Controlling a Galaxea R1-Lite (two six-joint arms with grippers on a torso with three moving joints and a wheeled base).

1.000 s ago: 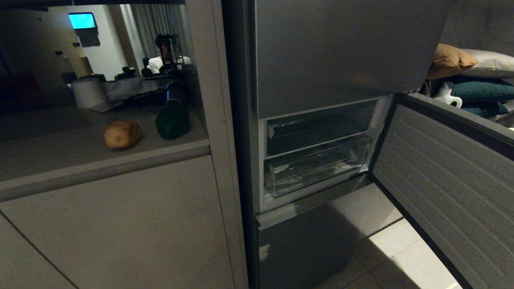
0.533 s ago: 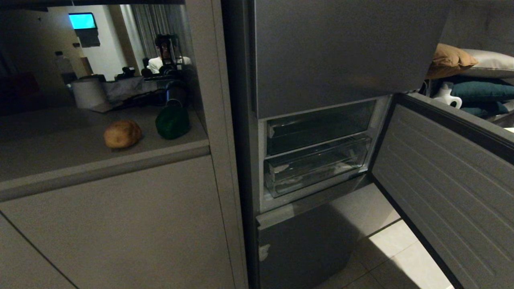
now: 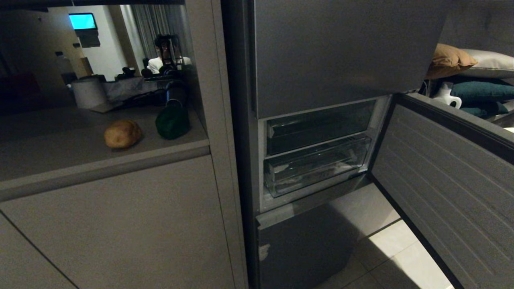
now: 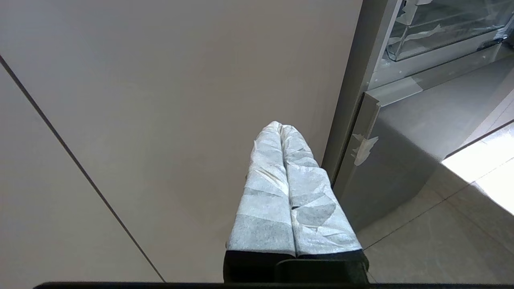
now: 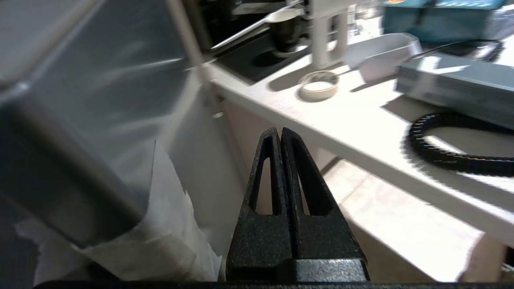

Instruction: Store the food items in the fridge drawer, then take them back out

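Head view shows nothing moved in the past second: brown potato and green pepper wait on the counter, clear fridge drawer not pulled out, right gripper and left gripper both closed, empty.

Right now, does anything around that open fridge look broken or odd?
Only small things: a scuffed or taped patch on the fridge's lower door corner, and white tape scraps on the clear fridge drawer. Nothing is spilled.
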